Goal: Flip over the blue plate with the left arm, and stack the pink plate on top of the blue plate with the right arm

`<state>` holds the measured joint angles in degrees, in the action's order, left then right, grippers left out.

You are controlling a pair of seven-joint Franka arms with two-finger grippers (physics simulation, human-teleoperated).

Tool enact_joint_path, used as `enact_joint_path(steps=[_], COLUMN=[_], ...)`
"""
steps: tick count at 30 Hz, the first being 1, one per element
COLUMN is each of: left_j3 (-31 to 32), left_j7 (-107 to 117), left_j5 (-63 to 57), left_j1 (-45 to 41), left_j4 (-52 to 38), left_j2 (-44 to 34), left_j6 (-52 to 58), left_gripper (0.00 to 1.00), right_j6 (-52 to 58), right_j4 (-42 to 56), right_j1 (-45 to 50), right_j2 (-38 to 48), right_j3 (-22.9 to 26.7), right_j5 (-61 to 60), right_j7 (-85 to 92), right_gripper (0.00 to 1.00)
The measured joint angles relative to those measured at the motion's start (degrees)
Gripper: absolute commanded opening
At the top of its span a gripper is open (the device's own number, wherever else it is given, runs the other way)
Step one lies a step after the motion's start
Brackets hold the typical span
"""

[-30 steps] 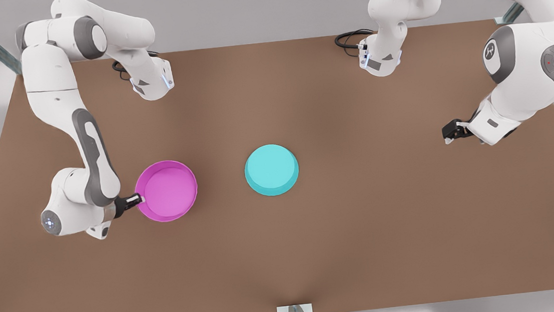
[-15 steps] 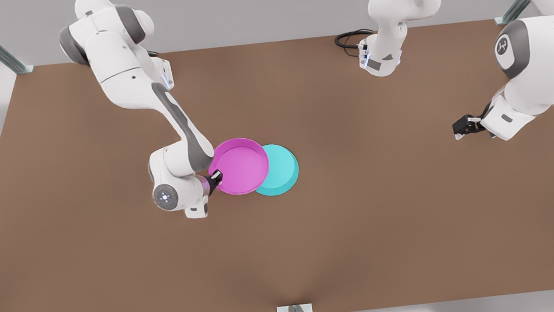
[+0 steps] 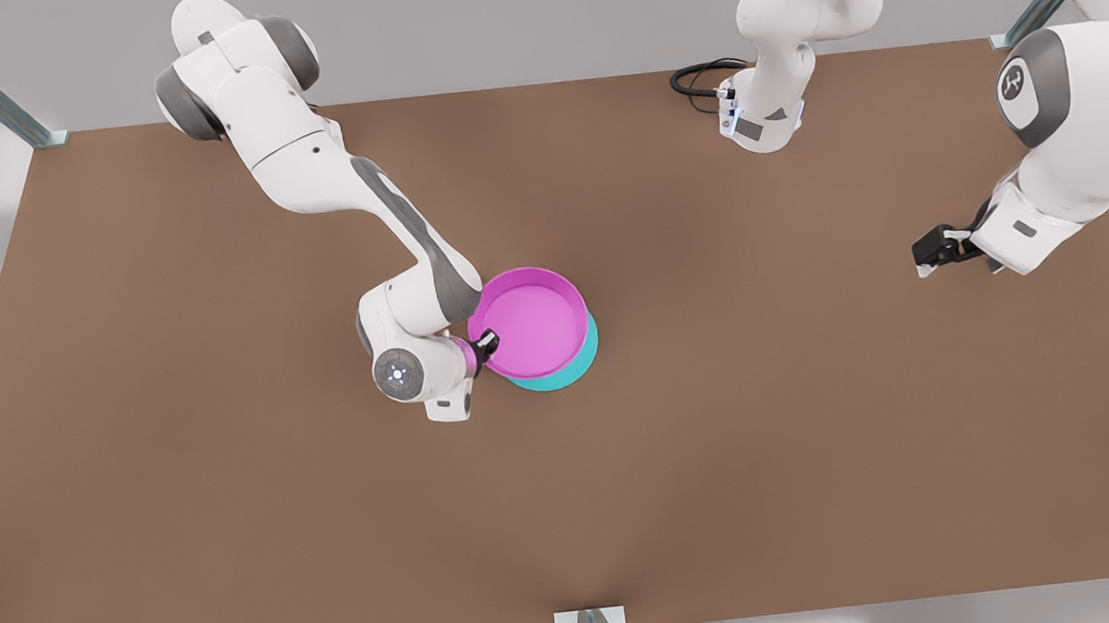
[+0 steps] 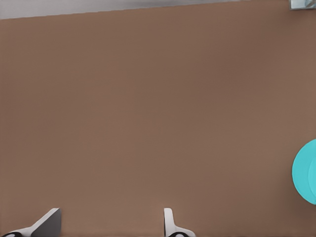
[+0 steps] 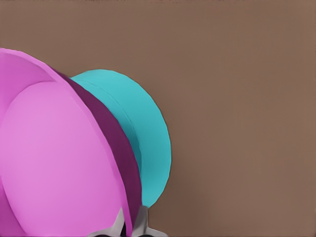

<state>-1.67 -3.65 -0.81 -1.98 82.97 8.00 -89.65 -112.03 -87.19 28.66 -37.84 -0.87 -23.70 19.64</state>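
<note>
Front view: the right gripper [image 3: 485, 343] pinches the near rim of the pink plate [image 3: 530, 320], on the side toward the front view's left, and carries it mouth-up over the blue plate [image 3: 575, 368], which lies base-up on the brown surface [image 3: 233, 540] with a crescent of it visible past the pink rim. The pink plate looks slightly off-centre over the blue one; whether the two touch I cannot tell. The left gripper [image 3: 929, 252] waits well apart at the front view's right, over bare surface. Left wrist view: the left gripper's jaws [image 4: 109, 224] stand spread with nothing between them; the blue plate's [image 4: 306, 172] edge sits far off. Right wrist view: the right gripper's [image 5: 129, 224] jaws are pressed onto the pink plate's [image 5: 54, 163] thin upright rim, one finger inside and one outside, with the blue plate [image 5: 140, 138] behind. Judgement: both dishes look rigid, light and smooth, so an edge pinch may let the plate tilt or slip; the rim is the only hold. No brands, labels or writing readable anywhere.
</note>
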Motion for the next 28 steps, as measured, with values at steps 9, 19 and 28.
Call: enact_joint_path(steps=[9, 19, 28], left_j3=[0.00, 0.00, 0.09], left_j7=[0.13, 0.30, 0.52], left_j5=[0.18, 0.16, 0.11], left_j1=[0.04, 0.04, 0.03], left_j4=[0.08, 0.08, 0.09], left_j2=[0.00, 0.00, -0.53], left_j6=[0.00, 0.00, 0.61], left_gripper=[1.00, 1.00, 1.00], right_j6=[-0.13, 20.61, 27.74], right_j4=[0.48, 0.19, 11.69], right_j1=[-0.01, -12.23, -28.26], right_j2=[-0.92, 22.66, 22.10], right_j3=[-0.03, 0.63, 0.78], right_j5=[-0.23, 18.02, 19.87], right_j7=[-0.28, -12.68, -20.26], right_gripper=[0.73, 0.95, 1.00])
